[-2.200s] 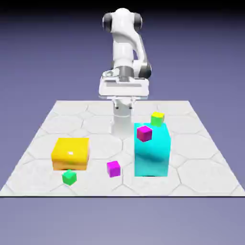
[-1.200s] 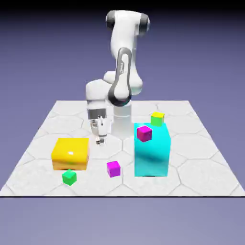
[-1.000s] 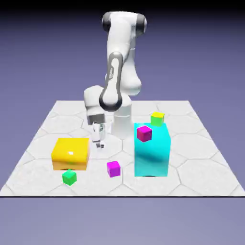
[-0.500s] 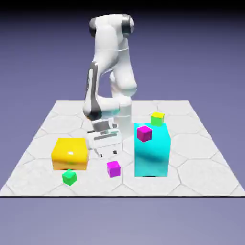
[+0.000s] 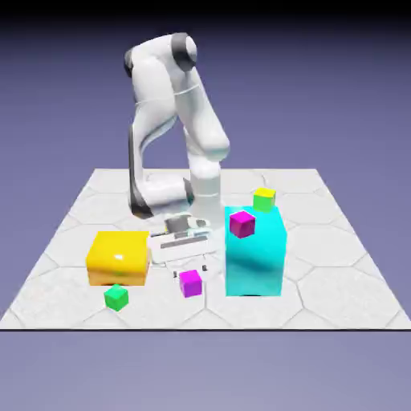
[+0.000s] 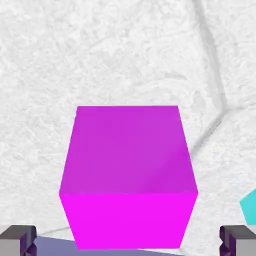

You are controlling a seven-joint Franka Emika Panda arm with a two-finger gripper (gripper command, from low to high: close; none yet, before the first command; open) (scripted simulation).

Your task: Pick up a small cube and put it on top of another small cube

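Gripper: low centre of the exterior view, hanging directly over the small cube; fingers spread wide, holding nothing. In the hand view the two grey tips sit at the bottom corners, clear of the cube's side faces, so the cube lies between them ungrasped; the stance suits a straight descent and pinch.

Small cube: violet-magenta, resting on the table, lower centre of the exterior view, between the yellow block and the cyan block, apart from both. It fills the lower middle of the hand view.

Pinker cube: appears to sit on the cyan block's top near edge, upper right of the small cube.

Yellow-green cube: on top of the cyan block, at its far edge.

Green cube: lower left, just in front of the yellow block.

Judgement: approach stage; grasp not yet made.
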